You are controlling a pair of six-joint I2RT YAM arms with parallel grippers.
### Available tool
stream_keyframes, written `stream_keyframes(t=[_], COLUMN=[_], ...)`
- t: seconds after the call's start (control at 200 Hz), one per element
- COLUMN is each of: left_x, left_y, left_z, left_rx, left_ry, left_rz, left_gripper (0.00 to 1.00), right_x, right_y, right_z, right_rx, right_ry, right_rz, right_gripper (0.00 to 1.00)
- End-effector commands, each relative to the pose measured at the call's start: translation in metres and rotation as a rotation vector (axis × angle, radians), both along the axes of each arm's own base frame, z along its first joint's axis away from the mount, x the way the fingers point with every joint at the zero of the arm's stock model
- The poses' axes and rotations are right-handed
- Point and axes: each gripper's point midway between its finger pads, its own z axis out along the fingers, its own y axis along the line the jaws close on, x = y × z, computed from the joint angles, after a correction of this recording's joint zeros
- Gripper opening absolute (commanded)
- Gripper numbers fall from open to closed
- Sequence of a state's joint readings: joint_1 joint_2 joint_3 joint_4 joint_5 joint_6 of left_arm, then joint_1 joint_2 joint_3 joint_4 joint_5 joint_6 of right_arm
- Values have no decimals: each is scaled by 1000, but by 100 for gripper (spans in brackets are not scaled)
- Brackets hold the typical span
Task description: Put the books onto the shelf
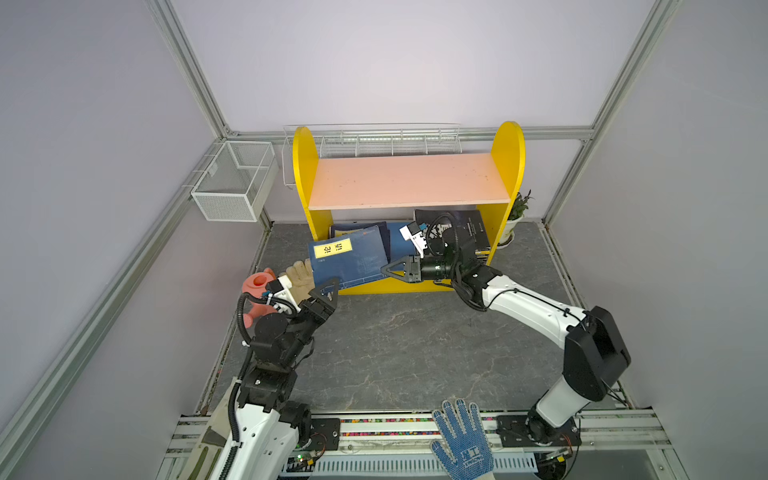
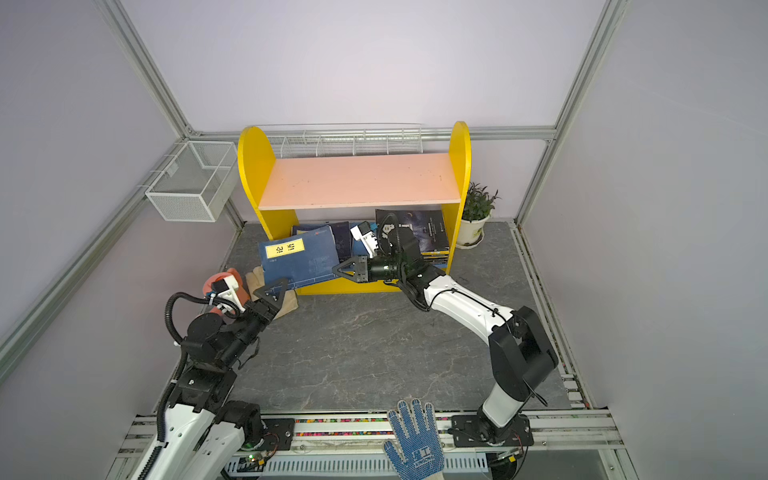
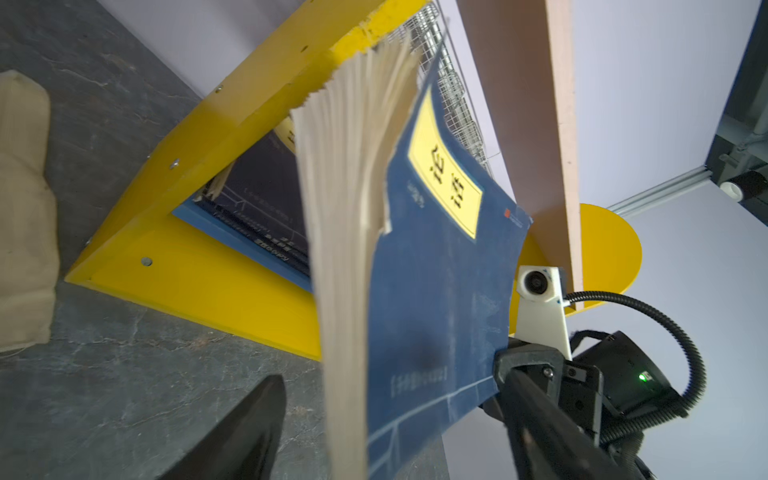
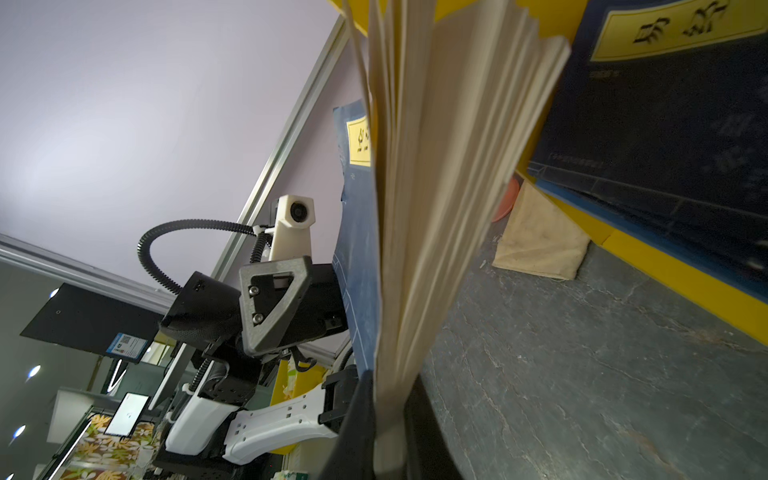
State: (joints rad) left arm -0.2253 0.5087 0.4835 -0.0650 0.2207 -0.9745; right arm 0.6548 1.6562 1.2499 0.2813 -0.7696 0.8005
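Observation:
A navy blue book point(image 1: 347, 259) point(image 2: 299, 262) with a yellow title label hangs tilted in front of the shelf point(image 1: 409, 178) point(image 2: 357, 178), its pages fanning apart point(image 3: 345, 208) point(image 4: 436, 166). My right gripper point(image 1: 386, 268) point(image 2: 338, 268) point(image 4: 390, 415) is shut on the book's right edge. My left gripper point(image 1: 328, 291) point(image 2: 274, 291) point(image 3: 386, 415) stands open at the book's lower left corner, one finger on either side and clear of it. More navy books point(image 1: 357, 230) and dark books point(image 1: 469, 228) point(image 2: 419, 228) lie on the shelf's lower board. The pink upper board is bare.
A white mesh basket point(image 1: 232, 183) hangs on the left wall, a wire rack point(image 1: 374, 141) behind the shelf. A potted plant point(image 1: 517, 216) stands right of the shelf. A beige glove point(image 1: 299, 274) and a pink object point(image 1: 257, 282) lie by my left arm. A blue-dotted glove point(image 1: 461, 436) lies at the front.

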Motion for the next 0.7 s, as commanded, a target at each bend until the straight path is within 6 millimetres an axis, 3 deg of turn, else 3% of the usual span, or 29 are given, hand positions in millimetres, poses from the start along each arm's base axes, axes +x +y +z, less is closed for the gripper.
stream_keyframes(t=[0.0,0.165,0.28,0.525,0.695], left_x=[-2,-18,-29,-36,-39], left_y=[21,62,75,76,77], left_z=[-28,-78,-100,-109,-113], left_rx=[70,157,181,193,197], left_ry=[121,349,441,479,493], left_rz=[116,325,394,389,390], left_gripper=[88,88,87,86,86], right_x=[22,49,66,94,101], right_y=[-24,-39,-38,-19,1], right_z=[24,6,-4,-17,-27], right_rx=[28,-139,-206,-249,-246], right_ry=[-67,-108,-125,-146,-123], right_rz=[-136,-283,-335,-345,-317], right_gripper=[9,9,9,9,9])
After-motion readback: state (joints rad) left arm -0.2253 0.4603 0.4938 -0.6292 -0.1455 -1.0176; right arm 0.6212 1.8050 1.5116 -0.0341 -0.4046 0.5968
